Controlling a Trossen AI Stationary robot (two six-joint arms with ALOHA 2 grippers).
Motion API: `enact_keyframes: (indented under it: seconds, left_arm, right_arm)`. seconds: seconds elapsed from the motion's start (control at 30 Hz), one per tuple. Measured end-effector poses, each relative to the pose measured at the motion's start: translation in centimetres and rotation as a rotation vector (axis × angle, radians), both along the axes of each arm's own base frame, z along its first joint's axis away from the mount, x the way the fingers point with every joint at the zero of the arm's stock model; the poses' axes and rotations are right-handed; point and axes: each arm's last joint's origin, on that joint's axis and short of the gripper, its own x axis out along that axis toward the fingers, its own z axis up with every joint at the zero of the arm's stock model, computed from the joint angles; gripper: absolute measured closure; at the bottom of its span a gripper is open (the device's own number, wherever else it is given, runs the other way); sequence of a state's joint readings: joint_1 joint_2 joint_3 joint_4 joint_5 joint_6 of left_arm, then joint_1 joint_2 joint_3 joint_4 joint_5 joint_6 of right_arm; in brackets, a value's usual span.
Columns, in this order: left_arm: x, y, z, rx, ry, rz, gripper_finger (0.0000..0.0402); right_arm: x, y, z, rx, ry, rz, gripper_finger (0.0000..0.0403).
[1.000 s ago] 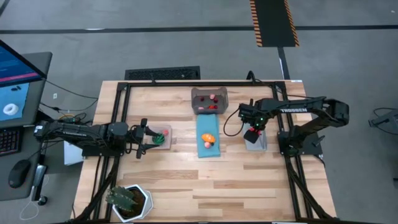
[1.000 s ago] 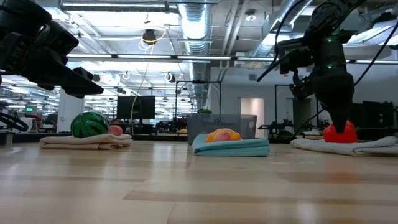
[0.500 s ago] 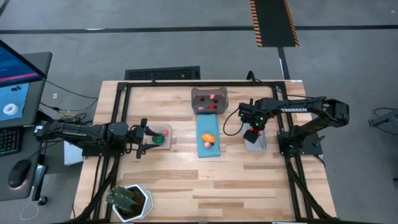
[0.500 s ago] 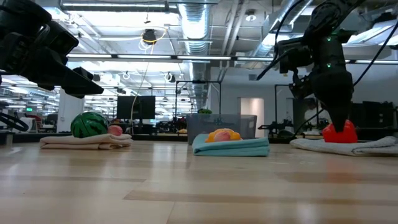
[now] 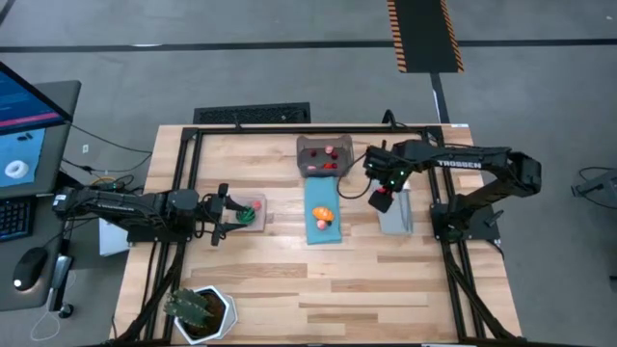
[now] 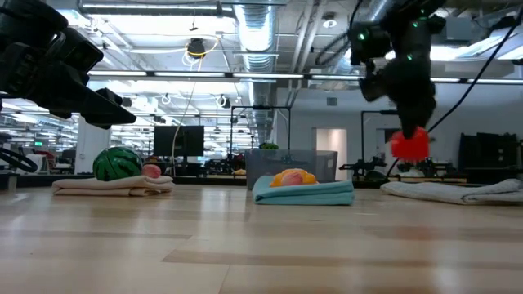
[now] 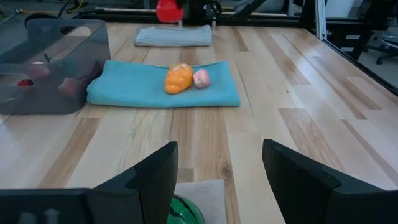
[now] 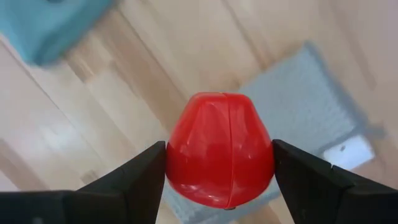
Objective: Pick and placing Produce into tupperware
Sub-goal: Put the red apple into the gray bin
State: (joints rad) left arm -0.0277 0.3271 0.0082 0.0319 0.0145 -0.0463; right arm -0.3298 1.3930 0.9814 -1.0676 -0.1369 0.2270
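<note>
One red fruit [image 8: 219, 149] sits pinched in the right gripper [image 5: 383, 200], airborne between grey mat [image 5: 396, 213] and tupperware [image 5: 325, 157]; carry it level over the box before releasing. Left gripper [image 5: 228, 214], fingers spread, waits over the tan mat

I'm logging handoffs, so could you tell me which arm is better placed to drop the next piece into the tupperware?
The right. Its gripper is shut on the red piece, lifted off the grey mat, close to the tupperware. The left gripper hangs open over the green piece, farther away.
</note>
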Motion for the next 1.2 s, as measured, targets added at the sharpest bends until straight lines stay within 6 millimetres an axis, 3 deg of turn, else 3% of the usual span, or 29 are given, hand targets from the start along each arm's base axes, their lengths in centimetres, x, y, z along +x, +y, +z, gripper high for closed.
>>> enact_keyframes:
  seconds: [0.3,0.73,1.0,1.2]
  left_arm:
    - [0.0,0.0,0.0,0.0,0.0,0.0,0.0178]
    - [0.0,0.0,0.0,0.0,0.0,0.001,0.0178]
    - [0.0,0.0,0.0,0.0,0.0,0.001,0.0178]
    - [0.0,0.0,0.0,0.0,0.0,0.002,0.0178]
  right_arm:
    - [3.5,-1.9,3.3,-0.094,-0.115,0.002,0.0111]
    - [10.5,-8.7,5.1,-0.187,-0.189,0.055,0.0111]
    - [13.2,-13.6,3.9,-0.196,-0.171,0.035,0.0111]
    - [14.2,-14.9,2.3,-0.158,-0.109,0.055,0.011]
